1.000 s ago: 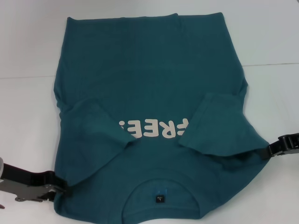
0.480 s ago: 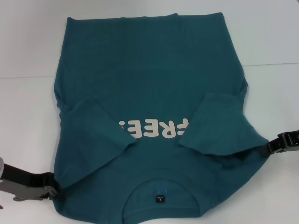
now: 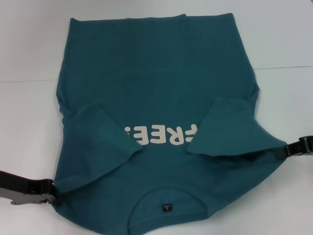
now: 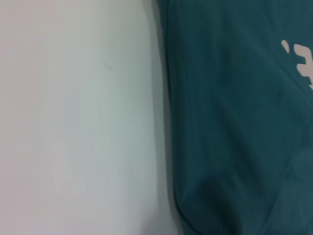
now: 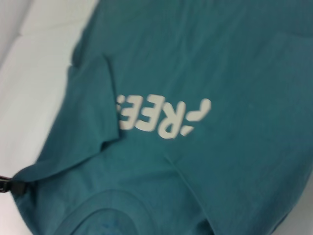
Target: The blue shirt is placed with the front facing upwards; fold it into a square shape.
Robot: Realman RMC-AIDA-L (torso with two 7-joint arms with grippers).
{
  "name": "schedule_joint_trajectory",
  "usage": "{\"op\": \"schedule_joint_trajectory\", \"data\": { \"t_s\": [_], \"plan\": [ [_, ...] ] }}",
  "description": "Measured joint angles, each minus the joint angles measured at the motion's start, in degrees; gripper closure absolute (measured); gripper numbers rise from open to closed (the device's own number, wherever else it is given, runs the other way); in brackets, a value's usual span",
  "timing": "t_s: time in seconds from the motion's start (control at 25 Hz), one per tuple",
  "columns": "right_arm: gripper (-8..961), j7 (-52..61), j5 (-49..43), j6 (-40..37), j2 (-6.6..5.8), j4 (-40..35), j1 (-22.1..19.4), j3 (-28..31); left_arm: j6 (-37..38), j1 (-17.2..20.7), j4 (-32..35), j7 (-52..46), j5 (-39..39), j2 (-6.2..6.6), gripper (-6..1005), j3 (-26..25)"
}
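The white desk (image 3: 29, 122) carried the blue shirt (image 3: 156, 78), spread front up with its collar toward the robot. Both sleeves already lay folded inward beside the "FREE" lettering (image 3: 161, 135); the body folds were left. The left hand (image 3: 49, 197) and right hand (image 3: 293, 150) sat at the shirt's shoulder edges; both gripped cloth.

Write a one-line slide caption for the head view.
Blue shirt front-up, both sleeves folded inward, left gripper and right gripper at its side edges.
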Motion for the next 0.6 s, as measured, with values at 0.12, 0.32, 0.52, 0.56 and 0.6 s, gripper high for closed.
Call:
{"op": "schedule_joint_trajectory", "data": {
  "t_s": [0.12,0.32,0.52,0.56,0.6],
  "plan": [
    [905,-2.72,3.21,-0.11,0.06,0.15,-1.32,0.13,-0.37,0.56,0.02,3.55,-1.00,-0.08,946,-1.43],
    [905,-8.34,7.79,0.17,0.95,1.79,-3.81,0.33,-1.65,3.22,-0.78,12.85,-4.75,-0.74,948,-5.58],
    [906,-15.30,10.00,2.21,2.00,4.25,-6.17,2.15,-2.75,6.25,-1.85,20.52,-7.69,-1.32,949,-9.93],
    [906,-16.71,10.13,2.68,2.26,4.51,-6.57,2.61,-2.68,6.97,-2.03,22.83,-8.80,-1.45,949,-11.17],
    [905,-18.34,10.16,3.28,2.59,4.72,-6.97,2.97,-2.52,7.71,-2.15,25.16,-9.91,-1.55,949,-12.07]
  ]
}}
